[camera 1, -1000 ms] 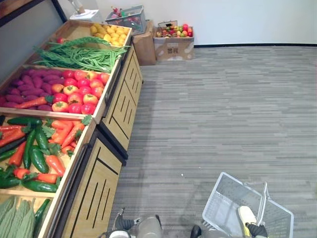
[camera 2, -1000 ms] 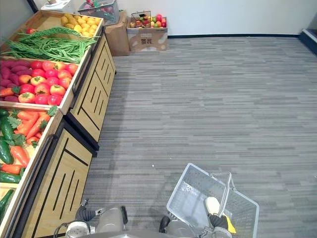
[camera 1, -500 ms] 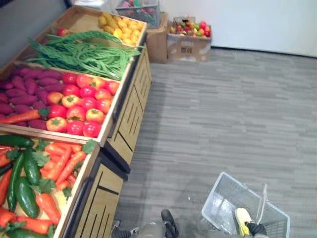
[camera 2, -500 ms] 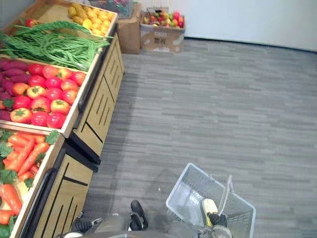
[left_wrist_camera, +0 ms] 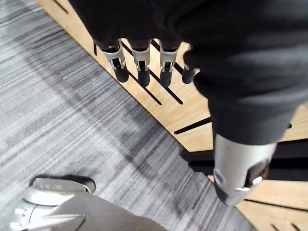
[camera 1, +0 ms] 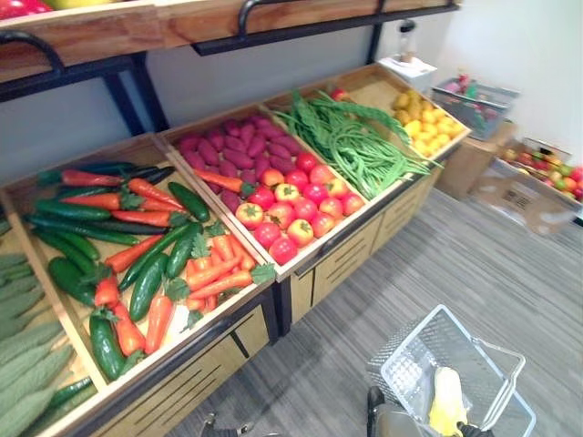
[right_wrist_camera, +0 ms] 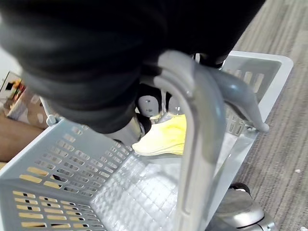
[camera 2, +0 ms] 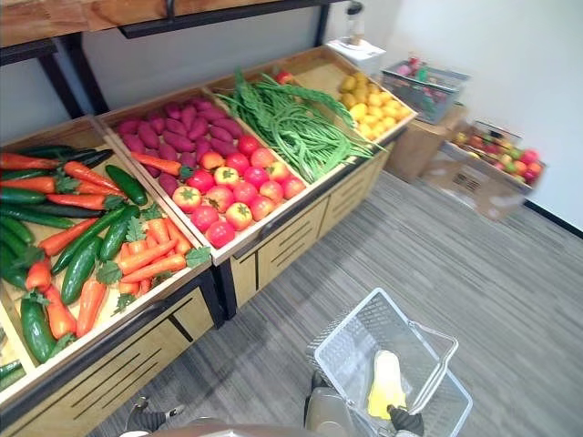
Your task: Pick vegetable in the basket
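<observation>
A pale grey plastic basket (camera 1: 401, 350) hangs at the lower right, over the floor in front of the vegetable stand. A yellow vegetable (camera 2: 386, 384) lies in it, also seen as a yellow piece (right_wrist_camera: 163, 139) in the right wrist view. My right hand (camera 2: 407, 421) is shut on the basket's grey handle (right_wrist_camera: 192, 120). My left hand (left_wrist_camera: 166, 60) hangs open and holds nothing, its fingers straight before the stand's wooden front (left_wrist_camera: 192, 103). Carrots and cucumbers (camera 1: 155, 246) fill the nearest bin.
The stand (camera 1: 301, 269) also holds tomatoes (camera 1: 282, 214), purple sweet potatoes (camera 1: 228, 155), green beans (camera 1: 355, 141), yellow fruit (camera 1: 424, 114) and ridged gourds (camera 1: 23, 382). A shelf (camera 1: 182, 18) runs above it. A cardboard box of fruit (camera 1: 537, 182) stands on the grey floor (camera 1: 510, 264).
The camera has swung towards the stand, which now takes up most of the view. The basket stays in my right hand with the yellow vegetable inside.
</observation>
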Controlling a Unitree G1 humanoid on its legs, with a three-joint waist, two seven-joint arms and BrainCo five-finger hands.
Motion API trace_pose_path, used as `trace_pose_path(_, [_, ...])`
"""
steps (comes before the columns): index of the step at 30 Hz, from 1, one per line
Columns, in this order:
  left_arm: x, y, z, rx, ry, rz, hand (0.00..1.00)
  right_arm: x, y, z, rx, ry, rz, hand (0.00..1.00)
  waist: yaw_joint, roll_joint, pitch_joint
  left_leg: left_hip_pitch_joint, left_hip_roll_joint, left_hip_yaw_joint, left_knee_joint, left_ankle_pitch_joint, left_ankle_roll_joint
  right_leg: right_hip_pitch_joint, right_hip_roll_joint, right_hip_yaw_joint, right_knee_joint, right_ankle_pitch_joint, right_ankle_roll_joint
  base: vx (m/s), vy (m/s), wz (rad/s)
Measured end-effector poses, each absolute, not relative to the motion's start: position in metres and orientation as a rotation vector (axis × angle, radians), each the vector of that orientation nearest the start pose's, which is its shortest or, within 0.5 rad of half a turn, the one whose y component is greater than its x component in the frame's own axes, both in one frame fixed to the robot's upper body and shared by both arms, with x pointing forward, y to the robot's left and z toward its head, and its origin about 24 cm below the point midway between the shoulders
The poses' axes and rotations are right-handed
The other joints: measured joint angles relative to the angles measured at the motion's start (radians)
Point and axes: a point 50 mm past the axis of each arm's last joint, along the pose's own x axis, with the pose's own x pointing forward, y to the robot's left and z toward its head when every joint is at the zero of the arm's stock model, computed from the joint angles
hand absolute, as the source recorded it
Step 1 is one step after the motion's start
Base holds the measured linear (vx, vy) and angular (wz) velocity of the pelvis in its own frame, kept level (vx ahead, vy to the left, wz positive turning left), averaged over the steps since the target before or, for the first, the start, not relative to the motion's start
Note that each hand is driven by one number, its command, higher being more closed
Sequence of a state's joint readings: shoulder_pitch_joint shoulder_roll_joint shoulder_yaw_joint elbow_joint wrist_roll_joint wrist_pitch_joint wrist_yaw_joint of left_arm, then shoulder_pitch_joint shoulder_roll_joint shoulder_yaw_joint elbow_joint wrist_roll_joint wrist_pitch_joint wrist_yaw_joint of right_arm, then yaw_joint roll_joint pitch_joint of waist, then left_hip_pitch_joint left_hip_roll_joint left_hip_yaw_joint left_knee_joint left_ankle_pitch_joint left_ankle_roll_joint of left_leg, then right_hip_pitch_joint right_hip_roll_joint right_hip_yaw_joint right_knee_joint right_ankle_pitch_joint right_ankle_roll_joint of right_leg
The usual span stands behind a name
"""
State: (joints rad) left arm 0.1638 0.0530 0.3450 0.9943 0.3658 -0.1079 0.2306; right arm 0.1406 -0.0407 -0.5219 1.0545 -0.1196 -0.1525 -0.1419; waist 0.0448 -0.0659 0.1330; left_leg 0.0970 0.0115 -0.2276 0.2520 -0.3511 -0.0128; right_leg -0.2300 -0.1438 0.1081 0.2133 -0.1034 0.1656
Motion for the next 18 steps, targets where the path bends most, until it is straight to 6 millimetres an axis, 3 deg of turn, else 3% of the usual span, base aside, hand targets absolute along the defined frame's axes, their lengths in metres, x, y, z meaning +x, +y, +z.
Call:
trace_pose_path(1, [0.07, 0.229, -0.154, 0.324, 1.058, 0.39, 0.0, 0.057, -0.239, -0.157, 0.023, 1.042, -0.622, 1.0, 0.005, 0.003, -0.002, 0.0, 0.011, -0.015, 0.014, -0.02, -0.007, -0.002, 0.007, -0.005, 0.02, 0.067, 0.011, 0.43, -0.591, 1.15])
trace_pose_path(2, [0.07, 0.224, -0.155, 0.303, 1.062, 0.396, 0.0, 0.056, -0.242, -0.156, 0.04, 1.042, -0.654, 1.0, 0.009, 0.026, -0.007, -0.004, 0.055, -0.005, 0.028, -0.025, -0.036, -0.01, 0.025, -0.077, 0.082, 0.046, -0.014, 0.28, -0.354, 0.9])
trace_pose_path(3, [0.071, 0.22, -0.156, 0.293, 1.06, 0.392, 0.0, 0.055, -0.245, -0.155, 0.046, 1.038, -0.678, 1.0, 0.008, 0.043, -0.01, -0.014, 0.072, 0.015, 0.034, -0.017, -0.041, -0.009, 0.028, -0.105, 0.099, 0.025, -0.026, 0.33, -0.38, 1.14])
trace_pose_path(5, [0.071, 0.213, -0.157, 0.247, 1.062, 0.416, 0.0, 0.054, -0.253, -0.153, 0.048, 1.029, -0.712, 1.0, 0.006, 0.079, -0.014, -0.014, 0.126, 0.056, -0.008, 0.044, -0.079, -0.007, 0.031, -0.187, 0.16, -0.035, -0.059, 0.31, -0.333, 1.02])
trace_pose_path(8, [0.065, 0.213, -0.158, 0.192, 1.079, 0.468, 0.0, 0.06, -0.252, -0.153, 0.056, 1.022, -0.703, 1.0, 0.003, 0.083, -0.014, -0.028, 0.173, 0.052, -0.018, 0.11, -0.121, 0.03, 0.042, -0.284, 0.17, -0.073, -0.102, 0.28, -0.309, 0.76])
trace_pose_path(12, [0.065, 0.214, -0.158, 0.197, 1.078, 0.466, 0.0, 0.062, -0.251, -0.153, 0.06, 1.025, -0.702, 1.0, -0.011, 0.079, -0.013, -0.065, 0.189, 0.098, 0.013, 0.173, -0.148, 0.094, 0.029, -0.366, 0.135, -0.077, -0.111, 0.15, -0.16, 0.71])
trace_pose_path(14, [0.067, 0.217, -0.157, 0.22, 1.072, 0.449, 0.0, 0.059, -0.252, -0.154, 0.083, 1.031, -0.73, 1.0, -0.017, 0.069, -0.012, -0.076, 0.199, 0.261, -0.04, 0.233, -0.143, 0.118, -0.011, -0.426, 0.103, -0.076, -0.112, 0.06, -0.063, 0.84])
trace_pose_path(18, [0.068, 0.219, -0.157, 0.236, 1.068, 0.44, 0.0, 0.048, -0.253, -0.158, 0.12, 1.081, -0.77, 1.0, -0.025, 0.059, -0.015, -0.08, 0.183, 0.453, -0.15, 0.292, -0.119, 0.131, -0.046, -0.493, 0.068, -0.064, -0.096, -0.03, 0.043, 0.8])
